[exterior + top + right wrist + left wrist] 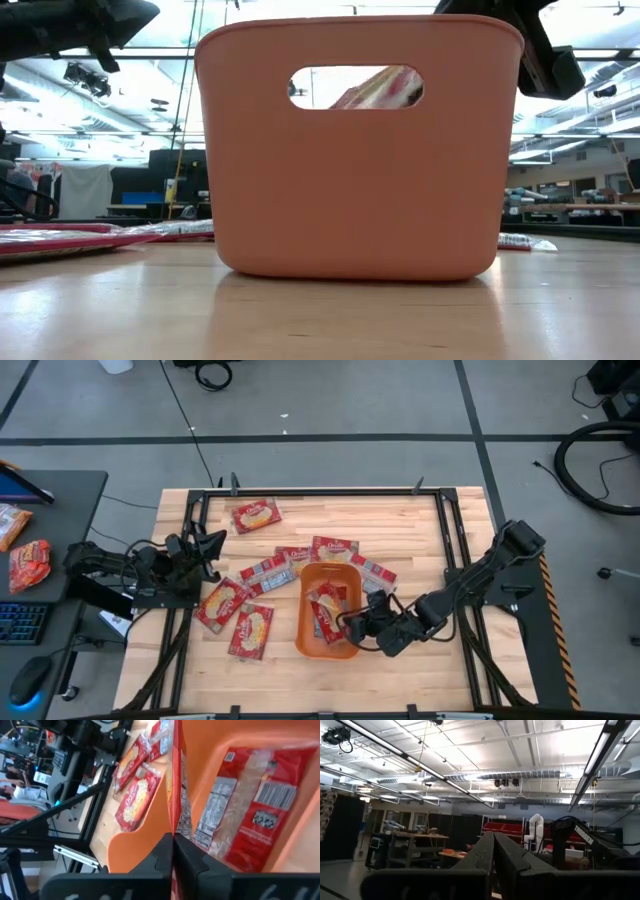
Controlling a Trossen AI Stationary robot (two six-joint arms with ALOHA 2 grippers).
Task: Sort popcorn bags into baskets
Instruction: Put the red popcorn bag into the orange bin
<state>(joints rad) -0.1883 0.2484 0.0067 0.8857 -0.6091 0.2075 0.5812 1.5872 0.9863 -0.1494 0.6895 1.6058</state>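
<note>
The right gripper [352, 622] hangs over the orange basket [345, 575], its jaws clenched on a popcorn bag [174, 780] held on edge inside, beside another bag [250, 805] lying there. More bags [250, 630] lie scattered on the surface [400, 520]. The left gripper [215, 545] waits at the left edge, jaws pressed together.

White capitals reading "TROSSEN" run along the dark arm [584, 836] seen far off in the left wrist view, and that is the clearest lettering here. The packet lying in the basket [250, 805] shows a barcode and panels of small print, too fine to read. A white cursive logo sits on the loose packet [134, 802] on the worktop; I can't make it out.
</note>
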